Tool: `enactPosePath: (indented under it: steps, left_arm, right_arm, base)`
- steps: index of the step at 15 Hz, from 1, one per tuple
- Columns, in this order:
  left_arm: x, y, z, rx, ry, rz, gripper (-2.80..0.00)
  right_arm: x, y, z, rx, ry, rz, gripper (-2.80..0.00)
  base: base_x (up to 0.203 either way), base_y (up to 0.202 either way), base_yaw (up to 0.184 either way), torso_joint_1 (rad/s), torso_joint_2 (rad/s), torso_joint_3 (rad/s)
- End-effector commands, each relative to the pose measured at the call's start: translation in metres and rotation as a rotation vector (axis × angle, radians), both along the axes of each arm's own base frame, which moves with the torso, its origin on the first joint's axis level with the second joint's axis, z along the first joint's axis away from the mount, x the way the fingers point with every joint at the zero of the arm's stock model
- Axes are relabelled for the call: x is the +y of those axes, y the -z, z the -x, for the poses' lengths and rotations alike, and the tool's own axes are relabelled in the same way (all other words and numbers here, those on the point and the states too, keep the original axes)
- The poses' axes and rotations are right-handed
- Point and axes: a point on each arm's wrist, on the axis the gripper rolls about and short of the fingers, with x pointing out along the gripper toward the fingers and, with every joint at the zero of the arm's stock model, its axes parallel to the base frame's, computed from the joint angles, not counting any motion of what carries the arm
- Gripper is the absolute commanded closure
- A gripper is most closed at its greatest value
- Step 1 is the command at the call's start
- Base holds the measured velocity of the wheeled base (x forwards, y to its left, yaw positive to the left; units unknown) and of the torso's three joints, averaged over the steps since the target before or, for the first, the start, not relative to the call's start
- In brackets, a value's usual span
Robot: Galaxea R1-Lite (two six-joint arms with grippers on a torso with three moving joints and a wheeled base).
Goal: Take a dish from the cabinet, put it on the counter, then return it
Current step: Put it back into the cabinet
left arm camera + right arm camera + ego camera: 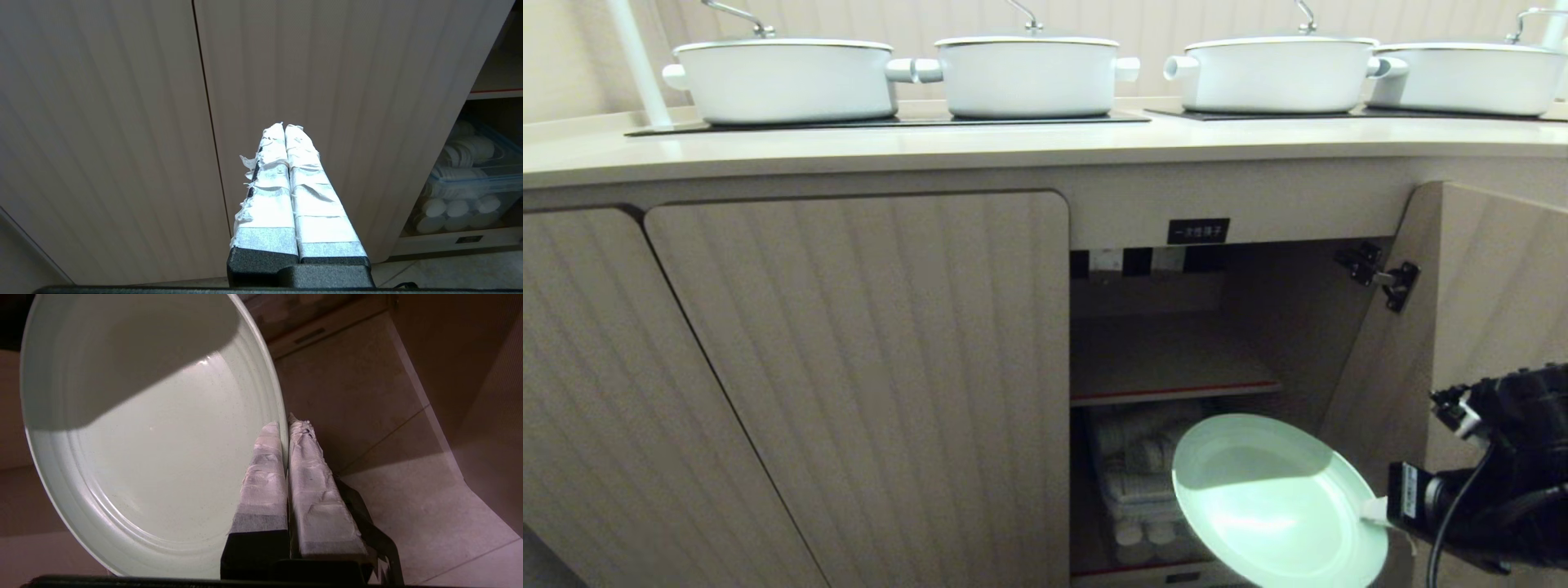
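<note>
Dish [1274, 502]: mint-green, rim clamped by right gripper [286, 424], held tilted before the open cabinet [1176, 359]; counter [1013, 143] lies above. Left gripper [284, 127] closed, empty.

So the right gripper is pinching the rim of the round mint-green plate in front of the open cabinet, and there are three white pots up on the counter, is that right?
Not quite: four white lidded pots stand on the cream-beige counter, not three, as the head view shows. The rest holds: the right gripper pinches the rim of the round mint-green plate in front of the open beige ribbed cabinet.
</note>
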Motion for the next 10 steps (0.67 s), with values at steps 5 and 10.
enactPosePath:
  steps: [5, 10]
  left_arm:
    - [0.000, 0.000, 0.000, -0.001, 0.000, 0.000, 0.00]
    - [0.000, 0.000, 0.000, -0.001, -0.001, 0.000, 0.00]
  right_arm:
    - [0.003, 0.005, -0.021, 0.027, 0.002, 0.002, 0.00]
    - [0.006, 0.011, -0.044, 0.040, 0.009, -0.002, 0.00]
  base:
    - [0.000, 0.000, 0.000, 0.000, 0.00, 0.000]
    - [0.000, 0.000, 0.000, 0.000, 0.00, 0.000]
